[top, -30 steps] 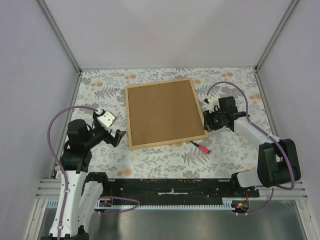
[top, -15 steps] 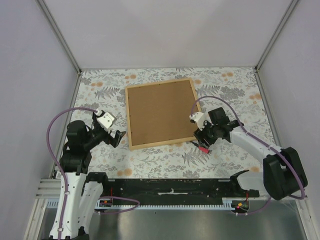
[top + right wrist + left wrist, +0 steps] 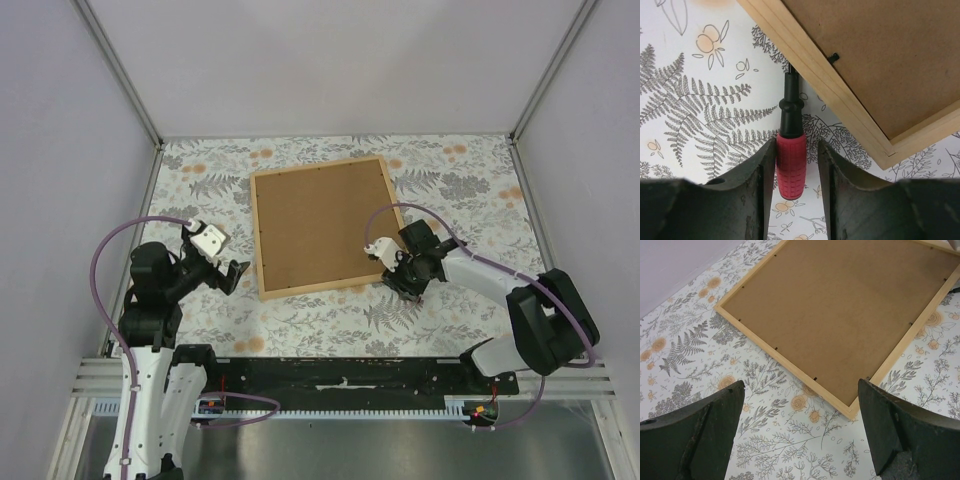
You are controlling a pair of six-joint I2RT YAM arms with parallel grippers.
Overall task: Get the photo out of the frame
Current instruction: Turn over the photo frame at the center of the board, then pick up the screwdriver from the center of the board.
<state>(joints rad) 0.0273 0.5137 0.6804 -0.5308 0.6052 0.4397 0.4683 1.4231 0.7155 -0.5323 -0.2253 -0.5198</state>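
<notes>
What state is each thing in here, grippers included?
frame: flat on the table, back side up.
photo: hidden, not visible.
red-handled tool: lying on the table, tip at the frame's edge.
left gripper: open, empty, short of the frame.
right gripper: open, fingers either side of the tool's handle.

Left hand [image 3: 235, 275] hangs tilted, fingers spread wide; right arm [image 3: 470, 270] reaches inward, right hand [image 3: 796, 147] lowered, fingers partly apart.

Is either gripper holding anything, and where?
Nothing yet. The right gripper straddles the red handle of the screwdriver with a gap showing; the left gripper hangs open, empty.
</notes>
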